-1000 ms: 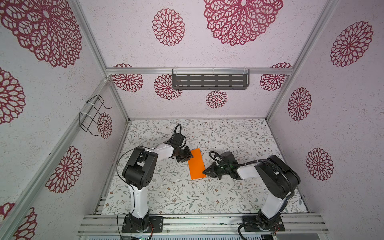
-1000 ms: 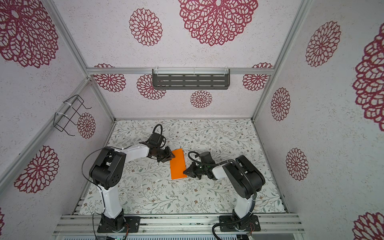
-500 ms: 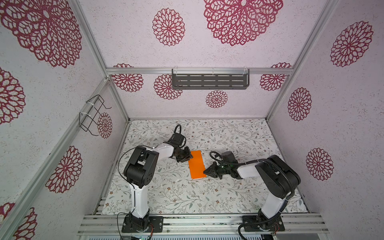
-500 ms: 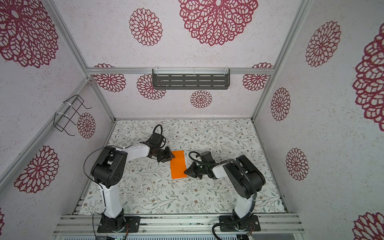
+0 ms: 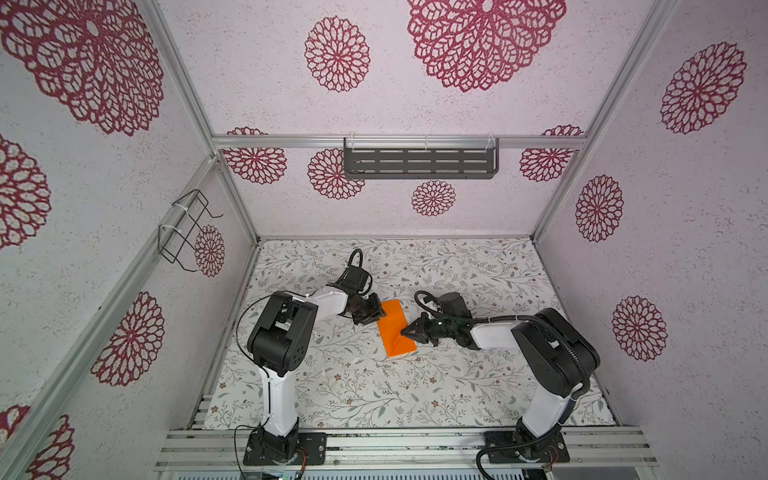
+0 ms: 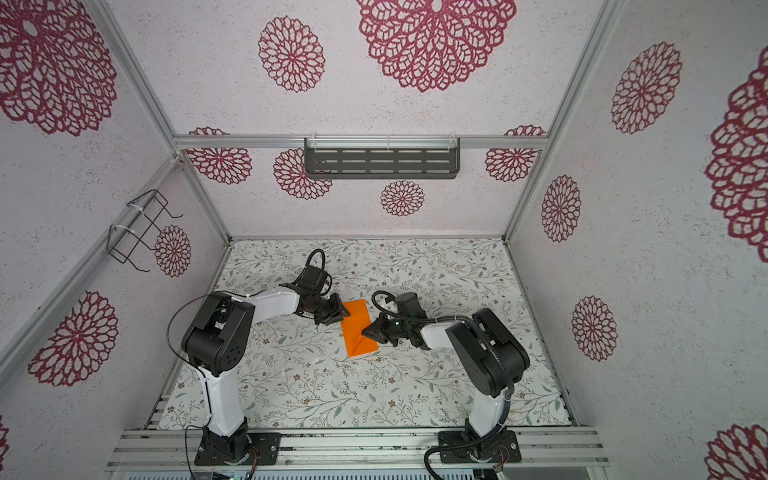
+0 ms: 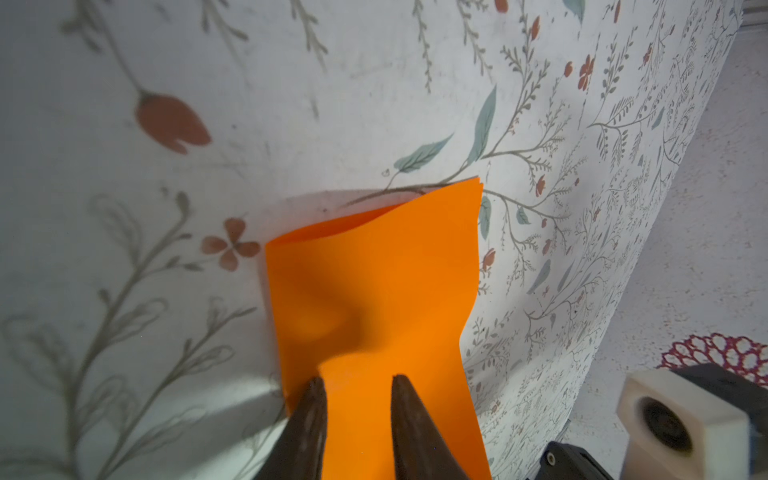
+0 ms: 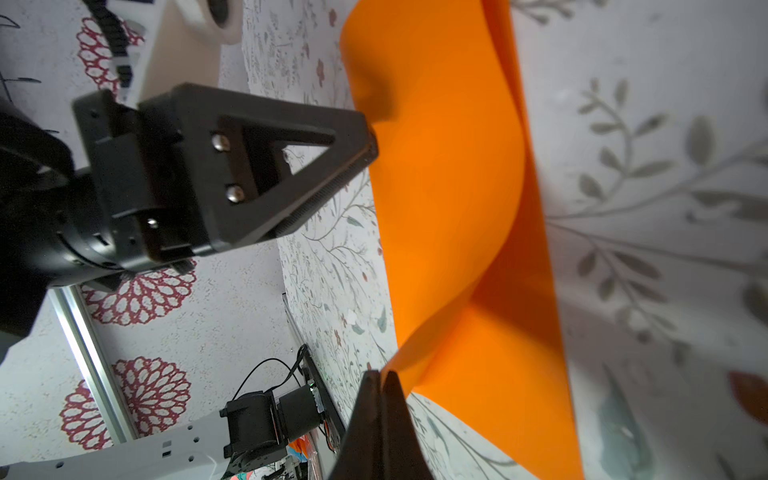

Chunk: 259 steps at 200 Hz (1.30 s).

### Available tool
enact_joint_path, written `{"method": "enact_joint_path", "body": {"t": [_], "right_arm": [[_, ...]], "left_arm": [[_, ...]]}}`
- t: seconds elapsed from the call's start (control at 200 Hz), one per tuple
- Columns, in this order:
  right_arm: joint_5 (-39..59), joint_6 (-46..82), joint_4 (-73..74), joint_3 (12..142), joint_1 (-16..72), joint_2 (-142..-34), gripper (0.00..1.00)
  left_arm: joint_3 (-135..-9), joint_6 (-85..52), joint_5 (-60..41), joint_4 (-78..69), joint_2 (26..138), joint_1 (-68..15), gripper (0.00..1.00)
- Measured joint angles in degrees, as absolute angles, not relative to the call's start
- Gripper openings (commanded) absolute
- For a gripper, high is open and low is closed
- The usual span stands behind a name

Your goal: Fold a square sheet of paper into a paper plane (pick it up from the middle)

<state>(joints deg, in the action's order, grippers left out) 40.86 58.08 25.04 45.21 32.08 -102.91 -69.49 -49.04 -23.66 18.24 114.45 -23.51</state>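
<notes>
**Operator:** Report both top views.
**Arm unit:** The square sheet of paper [image 5: 395, 328] [image 6: 358, 328], doubled into a rectangle, lies mid-table on the floral mat [image 5: 353, 382]. My left gripper [image 5: 379, 316] [image 6: 344, 313] touches its far left corner. My right gripper [image 5: 404, 331] [image 6: 365, 331] meets its right edge.

**Operator:** Left wrist view?
**Arm unit:** My left gripper [image 7: 355, 380] has its fingers apart, tips on the sheet [image 7: 374, 282].

**Operator:** Right wrist view?
**Arm unit:** My right gripper [image 8: 380, 374] is pinched together on the upper layer's raised edge. That layer [image 8: 449, 187] curls up off the lower one.

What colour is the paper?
The paper is bright orange, clearest in the left wrist view.
</notes>
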Motion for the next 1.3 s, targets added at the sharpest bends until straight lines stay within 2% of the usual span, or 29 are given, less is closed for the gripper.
{"method": "enact_joint_path", "body": {"t": [0.705,1.296], "right_arm": [[41.0,55.2,23.2,54.1,34.0,-112.0,0.0],[40.7,54.9,22.8,54.6,34.0,-114.3,0.0]], "left_arm": [[-69.5,-49.0,-23.4,18.3,114.5,-23.6,0.31],[-69.5,-49.0,-23.4,18.3,114.5,-23.6,0.31]]}}
